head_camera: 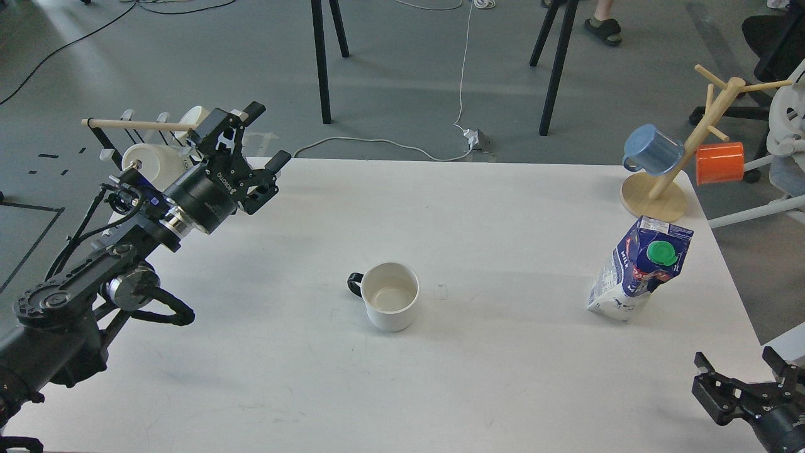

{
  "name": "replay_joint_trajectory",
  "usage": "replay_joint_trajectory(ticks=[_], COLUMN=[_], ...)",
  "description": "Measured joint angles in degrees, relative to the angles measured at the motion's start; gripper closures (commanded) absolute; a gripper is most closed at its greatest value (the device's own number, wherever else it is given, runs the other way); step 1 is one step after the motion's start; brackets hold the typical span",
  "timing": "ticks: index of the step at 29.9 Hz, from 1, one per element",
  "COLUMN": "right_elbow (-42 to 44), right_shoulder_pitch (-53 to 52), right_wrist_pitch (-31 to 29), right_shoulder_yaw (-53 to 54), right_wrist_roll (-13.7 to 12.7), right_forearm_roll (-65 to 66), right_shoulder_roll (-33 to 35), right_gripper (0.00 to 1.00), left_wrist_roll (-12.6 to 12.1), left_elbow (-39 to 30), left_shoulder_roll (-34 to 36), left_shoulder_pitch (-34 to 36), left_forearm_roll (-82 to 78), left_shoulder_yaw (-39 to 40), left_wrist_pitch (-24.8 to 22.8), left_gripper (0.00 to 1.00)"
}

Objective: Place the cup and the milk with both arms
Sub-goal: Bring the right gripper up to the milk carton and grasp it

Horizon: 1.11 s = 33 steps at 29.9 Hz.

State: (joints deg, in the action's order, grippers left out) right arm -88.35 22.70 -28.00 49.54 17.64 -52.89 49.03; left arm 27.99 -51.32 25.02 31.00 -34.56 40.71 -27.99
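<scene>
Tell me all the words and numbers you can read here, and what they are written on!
"MILK": down the side of the milk carton, in white letters on blue, small.
Red logo on the milk carton's front: too blurred to read.
White lettering on the left pincer, on its black wrist: too small to read.
The cup, blue mug and orange mug: no text shows.

Bare table [503, 207] lay all around the cup [391, 296], open to approach from every side. The milk carton [638, 270] stood well apart at the right — only the mug tree [654, 189] crowded it from behind. A rack of mugs [151, 157] blocked the far-left corner.
</scene>
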Motion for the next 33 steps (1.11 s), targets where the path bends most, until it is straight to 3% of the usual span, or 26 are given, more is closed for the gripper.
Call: replay_joint_trajectory(ticks=[15,33], right_elbow=[3.8,5.1], right_shoulder_pitch=[-6.9,-12.4], right_wrist_pitch=[0.0,0.0], right_shoulder_yaw=[-1.0,0.0], right_wrist_roll=[0.4,0.5], right_forearm_roll=[7.6,7.6], right_shoulder_roll=[-13.4,-16.6], right_gripper=[0.03,0.03], left_wrist_roll=[0.0,0.0], left_elbow=[0.0,0.0], left_shoulder_roll=[-1.4,-1.3], left_shoulder_pitch=[-1.5,-2.2], left_forearm_roll=[-1.9,-3.3], left_shoulder_yaw=[0.0,0.0], left_wrist_pitch=[0.0,0.0], left_gripper=[0.02,0.02])
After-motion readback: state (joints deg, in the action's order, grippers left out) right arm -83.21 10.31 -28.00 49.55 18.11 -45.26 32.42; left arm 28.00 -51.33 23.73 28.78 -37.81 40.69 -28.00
